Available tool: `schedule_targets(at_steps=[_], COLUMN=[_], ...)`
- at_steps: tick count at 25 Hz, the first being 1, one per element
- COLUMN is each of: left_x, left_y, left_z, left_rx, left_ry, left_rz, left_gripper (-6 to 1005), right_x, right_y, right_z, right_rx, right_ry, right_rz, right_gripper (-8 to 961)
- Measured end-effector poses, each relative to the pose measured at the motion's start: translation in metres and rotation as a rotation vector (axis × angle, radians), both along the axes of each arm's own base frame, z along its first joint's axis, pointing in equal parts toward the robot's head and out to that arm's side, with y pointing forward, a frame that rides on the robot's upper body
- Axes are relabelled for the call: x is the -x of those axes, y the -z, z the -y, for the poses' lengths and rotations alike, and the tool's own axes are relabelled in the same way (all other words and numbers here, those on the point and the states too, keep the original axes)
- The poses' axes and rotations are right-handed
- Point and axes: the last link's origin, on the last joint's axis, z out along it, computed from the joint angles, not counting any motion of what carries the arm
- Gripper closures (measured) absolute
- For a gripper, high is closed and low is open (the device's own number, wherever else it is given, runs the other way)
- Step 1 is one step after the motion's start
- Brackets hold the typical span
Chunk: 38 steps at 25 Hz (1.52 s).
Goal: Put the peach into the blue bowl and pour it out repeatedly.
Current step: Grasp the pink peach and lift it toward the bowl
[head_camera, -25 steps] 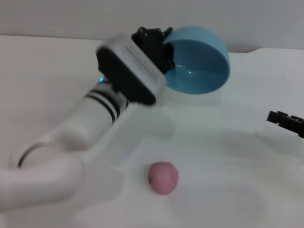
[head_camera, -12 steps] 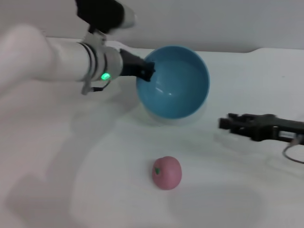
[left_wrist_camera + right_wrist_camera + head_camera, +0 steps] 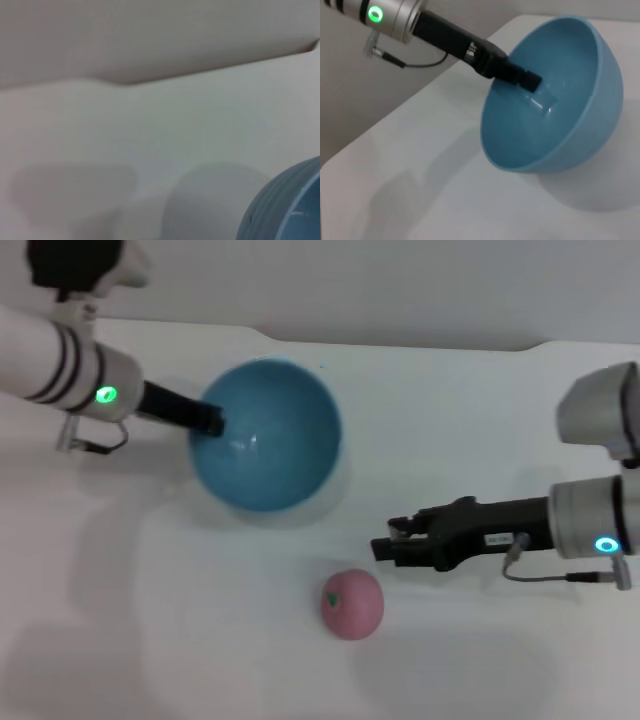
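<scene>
The white counter [image 3: 450,410] takes up most of the head view and carries only two loose things, with a pale wall behind its far edge. The blue bowl [image 3: 268,435] is the larger of them: it sits toward the far left of the counter, tipped so that its hollow faces up and toward the robot, and it holds nothing. The peach [image 3: 352,604] lies on the bare counter nearer the robot, well apart from the bowl, its small green stem mark turned to the left.

The left tool [image 3: 208,422] reaches in from the left and is clamped on the bowl's left rim, one finger inside the wall. The right tool [image 3: 385,548] comes in low from the right, pointing left, and hovers just beyond the peach without touching it; nothing lies between its tip and the fruit. Its fingers are partly apart.

The right wrist view shows what the head view only hints at: the dark finger [image 3: 526,80] of the left tool pressed against the bowl's inner wall, and the bowl [image 3: 560,125] leaning over on its rounded side. The left wrist view shows only a curved slice of the bowl [image 3: 287,205] and open counter [image 3: 150,130]; the peach appears in the head view alone.
</scene>
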Motion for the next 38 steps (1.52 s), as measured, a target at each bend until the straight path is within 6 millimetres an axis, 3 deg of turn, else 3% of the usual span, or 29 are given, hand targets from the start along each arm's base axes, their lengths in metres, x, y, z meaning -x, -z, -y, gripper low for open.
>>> schedule_targets(at_steps=[7,14,24,30,35,38], left_x=[0.025,0.028,0.015,0.013,0.014,0.012], left_y=[-0.031,-0.030,-0.025,-0.025,-0.021,-0.016], left_z=[0.014,0.017,0.010,0.009,0.011,0.012], left_rx=[-0.042,-0.040,-0.033,-0.039,-0.027,-0.006], left_ry=[-0.120,-0.130,-0.092,-0.087,-0.090,-0.077], left_rz=[0.050,0.058,0.058,0.059,0.058,0.045], left_gripper=[999,999,1000,1000,1000,1000], right_x=[0.014,0.013,0.017,0.017,0.011,0.002], right_y=[0.023,0.040,0.059,0.057,0.042,0.029], right_z=[0.007,0.009,0.017,0.018,0.013,0.012], right_rx=[0.103,0.103,0.099,0.085,0.018,-0.030], right_ry=[-0.046,-0.058,-0.050,-0.021,0.059,0.106], right_rz=[0.103,0.207,0.235,0.195,0.109,0.056], right_gripper=[549,571,602,621,843,861])
